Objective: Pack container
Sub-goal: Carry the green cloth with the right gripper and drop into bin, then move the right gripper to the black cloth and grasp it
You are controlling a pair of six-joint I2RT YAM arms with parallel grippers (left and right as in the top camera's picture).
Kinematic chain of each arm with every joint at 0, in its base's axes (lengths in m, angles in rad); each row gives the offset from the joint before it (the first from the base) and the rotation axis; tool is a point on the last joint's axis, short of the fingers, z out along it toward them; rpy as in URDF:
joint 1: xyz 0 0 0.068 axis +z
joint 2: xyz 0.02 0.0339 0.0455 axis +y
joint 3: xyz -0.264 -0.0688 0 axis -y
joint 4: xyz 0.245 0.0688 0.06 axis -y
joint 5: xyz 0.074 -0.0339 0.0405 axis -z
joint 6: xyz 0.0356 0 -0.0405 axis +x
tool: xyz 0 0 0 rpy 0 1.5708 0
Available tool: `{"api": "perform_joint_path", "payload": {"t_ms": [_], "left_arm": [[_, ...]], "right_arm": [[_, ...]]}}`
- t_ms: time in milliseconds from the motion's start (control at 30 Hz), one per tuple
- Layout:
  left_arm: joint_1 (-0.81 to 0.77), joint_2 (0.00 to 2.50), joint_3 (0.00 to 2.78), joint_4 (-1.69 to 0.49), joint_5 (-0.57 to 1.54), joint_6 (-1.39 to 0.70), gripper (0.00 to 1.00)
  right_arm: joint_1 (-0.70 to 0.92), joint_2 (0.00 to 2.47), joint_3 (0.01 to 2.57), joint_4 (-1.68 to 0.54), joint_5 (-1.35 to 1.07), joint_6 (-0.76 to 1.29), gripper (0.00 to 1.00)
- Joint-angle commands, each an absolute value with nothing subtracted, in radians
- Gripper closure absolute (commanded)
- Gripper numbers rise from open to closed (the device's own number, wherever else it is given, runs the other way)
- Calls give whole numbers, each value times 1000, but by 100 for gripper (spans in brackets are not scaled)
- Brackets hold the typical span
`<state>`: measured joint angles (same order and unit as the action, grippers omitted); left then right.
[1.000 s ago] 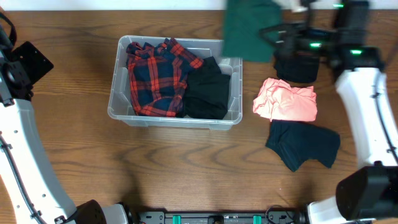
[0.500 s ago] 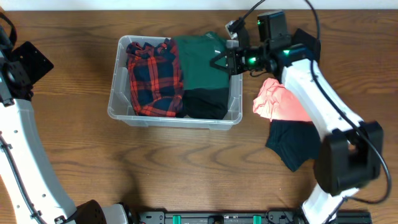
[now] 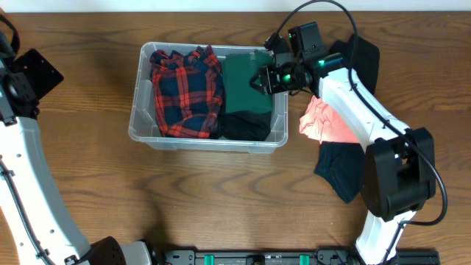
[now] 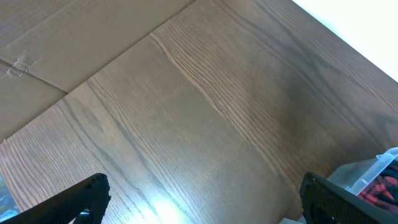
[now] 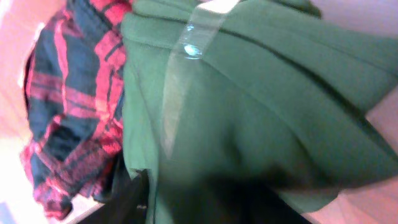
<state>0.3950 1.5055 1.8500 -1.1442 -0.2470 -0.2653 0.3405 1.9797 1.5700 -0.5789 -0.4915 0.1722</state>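
The clear plastic container (image 3: 206, 142) stands at the table's middle back. It holds a red and navy plaid shirt (image 3: 184, 92) on the left and a black garment (image 3: 246, 126) at the front right. My right gripper (image 3: 266, 79) is over the container's right side, opening on a green garment (image 3: 246, 81) that lies spread over the black one. The green garment (image 5: 249, 124) fills the right wrist view and hides the jaws, with the plaid shirt (image 5: 68, 106) beside it. My left gripper (image 4: 199, 199) is open and empty over bare wood at the far left (image 3: 33, 73). The container's corner (image 4: 379, 171) shows in its view.
A pink garment (image 3: 335, 124) lies to the right of the container. A dark teal garment (image 3: 353, 168) lies in front of it, and a black garment (image 3: 362, 57) behind it. The right arm reaches across the pink garment.
My right gripper carried the green garment from the back right into the container and lowered it. The garment now lies flatter over the black one. The left arm has not moved.
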Motion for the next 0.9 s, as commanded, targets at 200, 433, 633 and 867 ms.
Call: {"api": "perform_joint_path", "payload": {"t_ms": [200,433,633,867], "left_arm": [[399,1510,1847,-1144,-262,-268,2],[399,1510,1847,-1144,-262,-268,2],[399,1510,1847,-1144,-262,-268,2],[399,1510,1847,-1144,-262,-268,2]], "right_arm": [[306,1792,1623,-643,-176,148,43],[244,1705,1623,-675,-15,148,42],[70,1708,1623,-769,-53,191,25],[-245,1757,1623,-775,-271,258,15]]}}
